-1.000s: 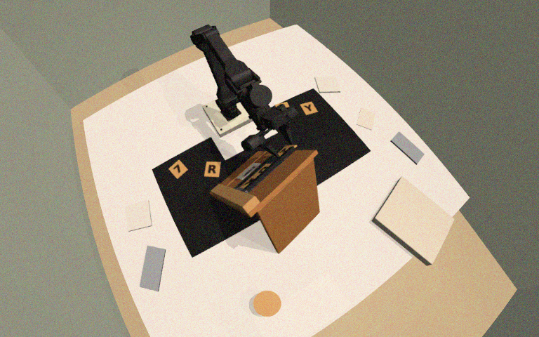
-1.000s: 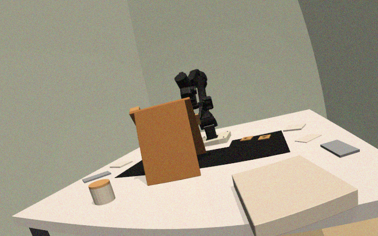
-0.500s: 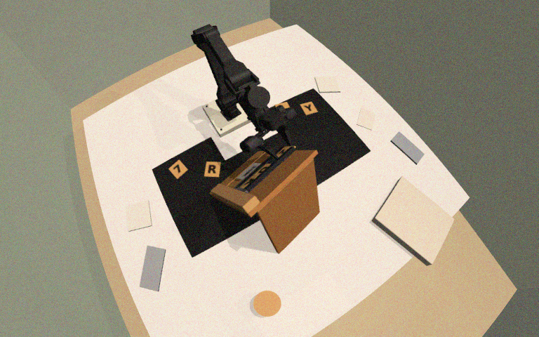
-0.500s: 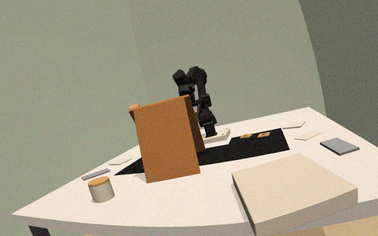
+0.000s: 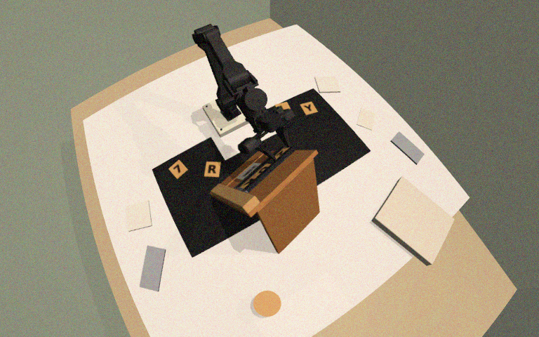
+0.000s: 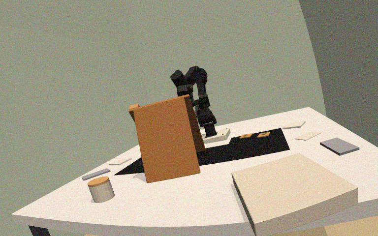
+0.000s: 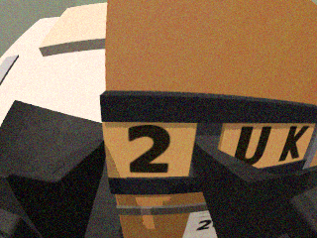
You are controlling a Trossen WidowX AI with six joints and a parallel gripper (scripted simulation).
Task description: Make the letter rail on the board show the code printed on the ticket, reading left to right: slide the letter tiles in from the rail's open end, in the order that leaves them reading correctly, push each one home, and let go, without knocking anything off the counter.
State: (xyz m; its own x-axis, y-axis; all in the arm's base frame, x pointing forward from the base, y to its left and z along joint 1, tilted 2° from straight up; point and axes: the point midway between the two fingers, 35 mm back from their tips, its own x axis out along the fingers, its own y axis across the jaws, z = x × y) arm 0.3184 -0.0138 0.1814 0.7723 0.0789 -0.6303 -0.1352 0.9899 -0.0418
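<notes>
Grey-green walls rise behind the white-topped desk (image 5: 337, 258) (image 6: 181, 205) (image 7: 74, 74). Seen from above, left to right: a grey block (image 5: 153, 268) lies near the desk's edge, then the 7 tile (image 5: 177, 169) and R tile (image 5: 212, 169) lie flat on the black mat (image 5: 342, 147) (image 6: 245, 147). Next stands the brown board (image 5: 292, 199) (image 6: 167, 139) (image 7: 208, 45). At one end of its dark rail (image 7: 198, 106), the claw (image 5: 280, 152) (image 7: 150, 146) is closed on the 2 tile (image 7: 149, 149), which sits within the rail; in the wrist view, U (image 7: 253, 145) and K (image 7: 294, 144) stand to its right, past a gap. Farther right lie a partly hidden tile (image 5: 283, 105) (image 6: 246, 135), the Y tile (image 5: 309, 107) (image 6: 263, 134) and a large beige box (image 5: 413, 218) (image 6: 292, 189) (image 7: 74, 22).
</notes>
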